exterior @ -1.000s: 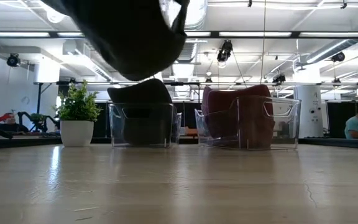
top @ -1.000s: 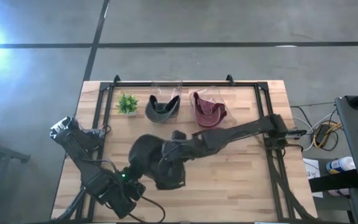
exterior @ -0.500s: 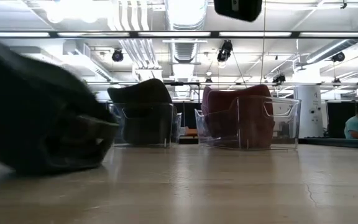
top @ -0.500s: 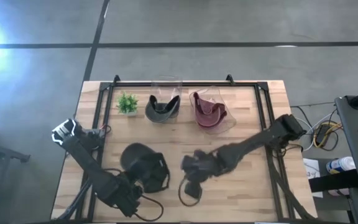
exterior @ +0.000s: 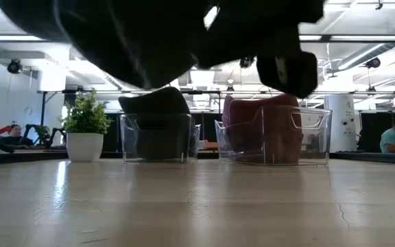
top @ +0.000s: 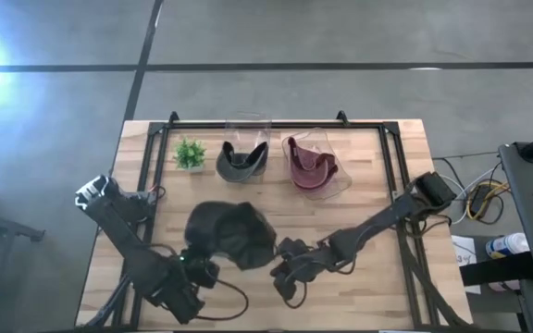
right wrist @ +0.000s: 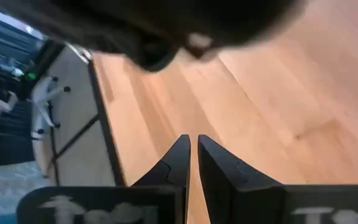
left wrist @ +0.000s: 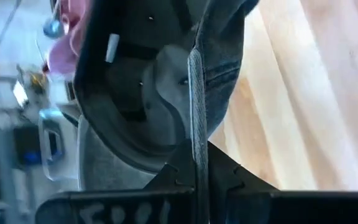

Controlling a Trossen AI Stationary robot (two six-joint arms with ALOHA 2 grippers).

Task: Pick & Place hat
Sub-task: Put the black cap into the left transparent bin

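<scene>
The left gripper (top: 213,268) has its jaws clenched on the edge of the dark hat (top: 231,235), which hangs lifted off the surface (top: 359,287), its hollow inside facing the left wrist camera. Just beside it, the right gripper (top: 280,270) carries nothing, jaws nearly closed. The hat looks light and soft, cloth that sags and swings; the stiffer brim or rim band likely gives the firmest hold. 2 clear bins (top: 317,166) beyond already hold hats.

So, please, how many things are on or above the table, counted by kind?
Hats: 3 (black hat held above the table, dark grey hat, maroon hat)
Clear bins: 2 (left bin, right bin)
Potted plants: 1 (potted plant)
Total: 6
</scene>
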